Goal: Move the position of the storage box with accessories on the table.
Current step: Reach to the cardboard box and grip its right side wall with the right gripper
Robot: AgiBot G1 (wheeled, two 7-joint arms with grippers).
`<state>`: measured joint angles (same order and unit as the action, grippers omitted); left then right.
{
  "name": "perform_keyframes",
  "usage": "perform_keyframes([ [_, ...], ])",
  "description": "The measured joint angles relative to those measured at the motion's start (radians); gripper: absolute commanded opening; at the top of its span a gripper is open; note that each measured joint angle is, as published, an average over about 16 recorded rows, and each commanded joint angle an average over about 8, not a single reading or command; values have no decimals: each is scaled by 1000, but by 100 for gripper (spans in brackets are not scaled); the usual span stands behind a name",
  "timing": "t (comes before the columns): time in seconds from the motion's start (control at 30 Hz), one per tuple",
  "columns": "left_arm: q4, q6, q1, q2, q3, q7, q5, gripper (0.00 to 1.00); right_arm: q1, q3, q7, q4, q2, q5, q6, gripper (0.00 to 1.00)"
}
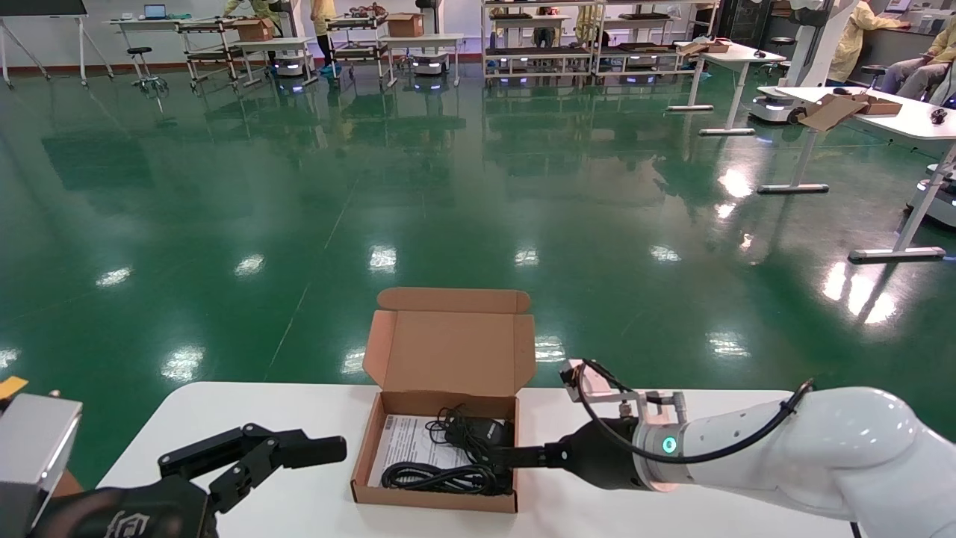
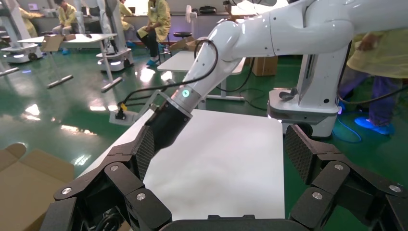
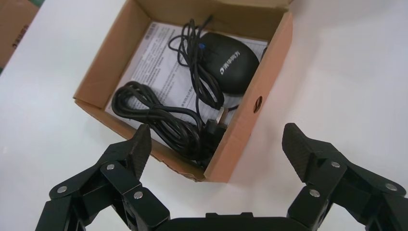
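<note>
The storage box [image 1: 441, 448] is a shallow brown cardboard mailer on the white table [image 1: 246, 418], with its lid standing open at the back. Inside lie coiled black cables [image 1: 437, 477], a black mouse [image 3: 230, 63] and a white printed sheet [image 1: 399, 441]. My right gripper [image 1: 514, 457] is open at the box's right wall. In the right wrist view the right gripper [image 3: 217, 144] straddles the box's near right corner [image 3: 226, 159], one finger over the cables and one outside. My left gripper [image 1: 302, 452] is open and empty, just left of the box.
The left wrist view shows my left gripper [image 2: 221, 151] over bare table top [image 2: 226, 168], with the right arm [image 2: 192, 91] beyond and the box lid [image 2: 24, 183] at one side. Green floor, other tables and people lie far behind.
</note>
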<state>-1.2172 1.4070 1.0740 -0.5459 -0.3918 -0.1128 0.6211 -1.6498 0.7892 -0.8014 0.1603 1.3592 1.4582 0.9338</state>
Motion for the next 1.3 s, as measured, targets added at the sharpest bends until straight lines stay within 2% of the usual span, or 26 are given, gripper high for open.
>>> perform_keyframes([
  [0.73,0,0,0,0,0,0,0,100,46,129,-85,107,6,12,-145,100],
  [1.3,0,0,0,0,0,0,0,100,79,273,-164,209,10,-9,-321,100],
])
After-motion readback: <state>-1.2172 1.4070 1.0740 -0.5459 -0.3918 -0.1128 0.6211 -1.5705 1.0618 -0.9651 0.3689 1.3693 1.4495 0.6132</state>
